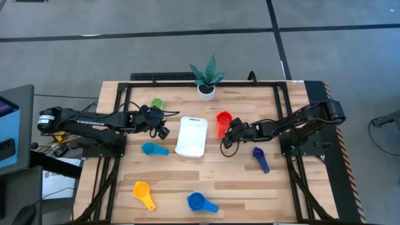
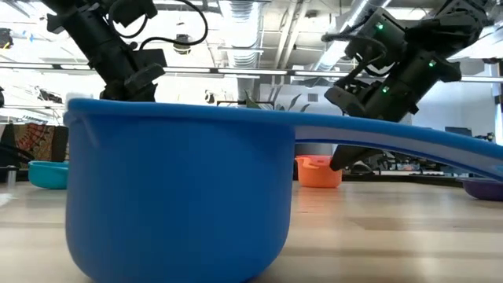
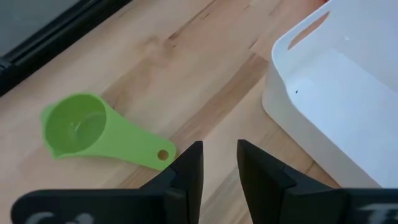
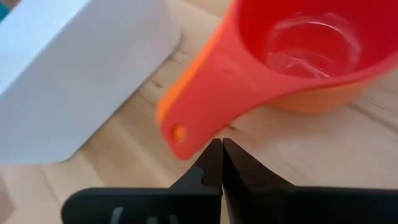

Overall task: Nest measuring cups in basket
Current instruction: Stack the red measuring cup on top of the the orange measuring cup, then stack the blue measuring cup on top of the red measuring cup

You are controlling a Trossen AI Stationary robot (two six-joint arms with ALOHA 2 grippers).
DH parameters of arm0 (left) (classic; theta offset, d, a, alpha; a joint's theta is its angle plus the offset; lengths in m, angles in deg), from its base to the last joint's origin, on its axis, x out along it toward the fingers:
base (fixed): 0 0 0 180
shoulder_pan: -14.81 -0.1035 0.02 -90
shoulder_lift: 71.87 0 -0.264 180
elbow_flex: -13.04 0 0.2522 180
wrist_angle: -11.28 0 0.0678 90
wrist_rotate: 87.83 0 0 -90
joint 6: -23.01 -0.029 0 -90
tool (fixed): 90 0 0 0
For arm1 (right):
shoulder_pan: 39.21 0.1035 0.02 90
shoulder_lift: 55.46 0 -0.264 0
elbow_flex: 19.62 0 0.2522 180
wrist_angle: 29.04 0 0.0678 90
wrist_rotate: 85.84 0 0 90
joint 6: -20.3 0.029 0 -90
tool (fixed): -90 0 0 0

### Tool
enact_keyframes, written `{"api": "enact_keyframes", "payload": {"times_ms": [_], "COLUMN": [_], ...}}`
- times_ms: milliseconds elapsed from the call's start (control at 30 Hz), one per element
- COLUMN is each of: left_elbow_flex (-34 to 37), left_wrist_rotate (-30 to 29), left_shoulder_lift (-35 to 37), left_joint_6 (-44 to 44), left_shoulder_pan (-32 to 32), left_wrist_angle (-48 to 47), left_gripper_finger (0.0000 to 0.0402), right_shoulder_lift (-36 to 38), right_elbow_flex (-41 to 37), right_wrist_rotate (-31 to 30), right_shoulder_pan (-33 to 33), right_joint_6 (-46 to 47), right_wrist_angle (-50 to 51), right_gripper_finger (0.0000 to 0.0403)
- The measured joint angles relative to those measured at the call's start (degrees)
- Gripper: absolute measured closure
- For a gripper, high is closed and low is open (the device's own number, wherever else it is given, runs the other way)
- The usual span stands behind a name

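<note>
Blue cup (image 2: 177, 192) fills my low view, its handle running off to the right. Writing: white letters on the left arm (image 1: 87, 122), too small for me to read. My left gripper (image 3: 216, 163) hovers over bare wood between the green cup (image 3: 93, 130) and the basket (image 3: 339, 106), fingers slightly apart, holding nothing. Green cup's handle points toward that gripper. My right gripper (image 4: 221, 155) has its fingers pressed together, empty, tips just beside the handle end of the red cup (image 4: 273, 68), possibly touching. Red cup sits right of the basket (image 1: 192, 136), nested in what looks like an orange cup (image 4: 323, 93); handle points down-table. Basket's long axis runs up-down in the overhead view, mid-table. Light blue (image 1: 152, 149), yellow (image 1: 143, 193) and navy (image 1: 260, 158) cups lie scattered.
</note>
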Motion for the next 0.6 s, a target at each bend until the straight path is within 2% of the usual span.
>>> {"api": "enact_keyframes", "payload": {"times_ms": [100, 333, 600], "left_elbow_flex": [0.0, 0.0, 0.0], "left_wrist_rotate": [-0.4, 0.5, -2.5], "left_shoulder_lift": [0.0, 0.0, 0.0], "left_joint_6": [0.0, 0.7, -0.6], "left_shoulder_pan": [0.0, 0.1, -2.9], "left_wrist_angle": [0.0, -1.1, -0.9], "left_gripper_finger": [0.0315, 0.0315, 0.0315], "right_shoulder_lift": [0.0, 0.0, 0.0], "right_elbow_flex": [0.4, 0.4, 0.4], "right_wrist_rotate": [2.6, 4.4, 4.4], "right_shoulder_pan": [-0.6, 0.7, 3.3], "right_joint_6": [-1.2, -1.2, -1.2], "right_wrist_angle": [-0.2, 0.9, -3.2], "right_gripper_finger": [0.0385, 0.0388, 0.039]}}
